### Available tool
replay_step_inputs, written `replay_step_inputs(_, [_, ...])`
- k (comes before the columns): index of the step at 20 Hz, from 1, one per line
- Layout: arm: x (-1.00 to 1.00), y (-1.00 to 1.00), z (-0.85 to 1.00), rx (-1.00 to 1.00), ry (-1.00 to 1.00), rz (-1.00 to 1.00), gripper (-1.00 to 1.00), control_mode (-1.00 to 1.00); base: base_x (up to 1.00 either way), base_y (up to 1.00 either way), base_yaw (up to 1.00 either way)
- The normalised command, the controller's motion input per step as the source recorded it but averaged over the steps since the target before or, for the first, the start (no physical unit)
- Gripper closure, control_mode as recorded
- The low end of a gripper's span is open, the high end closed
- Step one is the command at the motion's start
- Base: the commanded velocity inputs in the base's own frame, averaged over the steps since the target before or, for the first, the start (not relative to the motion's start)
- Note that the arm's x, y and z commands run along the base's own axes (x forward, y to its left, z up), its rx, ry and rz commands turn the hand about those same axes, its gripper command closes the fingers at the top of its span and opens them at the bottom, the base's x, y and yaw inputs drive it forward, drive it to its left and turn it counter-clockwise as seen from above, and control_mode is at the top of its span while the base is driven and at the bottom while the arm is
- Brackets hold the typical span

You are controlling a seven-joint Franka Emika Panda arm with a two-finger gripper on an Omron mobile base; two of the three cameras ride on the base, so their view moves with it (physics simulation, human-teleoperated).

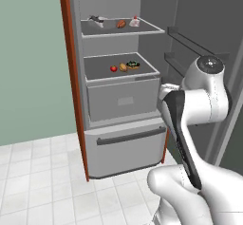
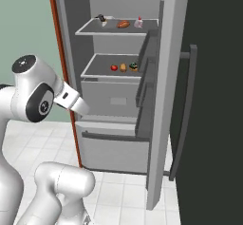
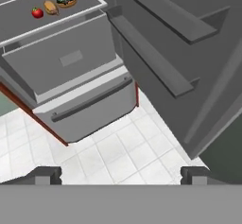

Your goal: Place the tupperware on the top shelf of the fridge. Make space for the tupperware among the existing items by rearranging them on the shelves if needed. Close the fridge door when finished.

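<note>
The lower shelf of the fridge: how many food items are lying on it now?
3, in a row near the front edge of the lower shelf: a red tomato, a brown roundish piece in the middle, and a dark sprinkled doughnut. None looks hidden.

Two base views flanking the arm, facing the open fridge (image 1: 118,100); hand view nearer, angled down

Arm bent low; pincer (image 3: 121,175) seemingly spread wide, holding nothing.

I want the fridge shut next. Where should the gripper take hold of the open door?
Probably the long vertical bar handle on the fridge door, on its outer face, approached from the right. The open gripper now faces the railed inner side.
</note>
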Motion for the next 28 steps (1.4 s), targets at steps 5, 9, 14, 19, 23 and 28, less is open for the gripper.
replay_step_inputs(5, [-0.65, -0.61, 0.00, 0.02, -0.01, -0.21, -1.00, -1.00, 0.00, 0.00, 0.00])
replay_step_inputs(9, [-0.26, -0.92, -0.02, 0.08, -0.09, -0.14, -1.00, -1.00, 0.00, 0.00, 0.00])
replay_step_inputs(14, [-0.16, -0.85, -0.04, 0.07, -0.12, -0.08, -1.00, -1.00, 0.00, 0.00, 0.00])
replay_step_inputs(19, [-0.02, -0.99, 0.00, 0.18, -0.13, -0.02, -1.00, -1.00, 0.00, 0.00, 0.00])
replay_step_inputs(23, [0.00, -1.00, 0.00, 0.29, -0.08, 0.00, -1.00, -1.00, 0.00, 0.00, 0.00])
replay_step_inputs(28, [0.00, -1.00, 0.00, 0.25, -0.04, 0.00, -1.00, -1.00, 0.00, 0.00, 0.00])
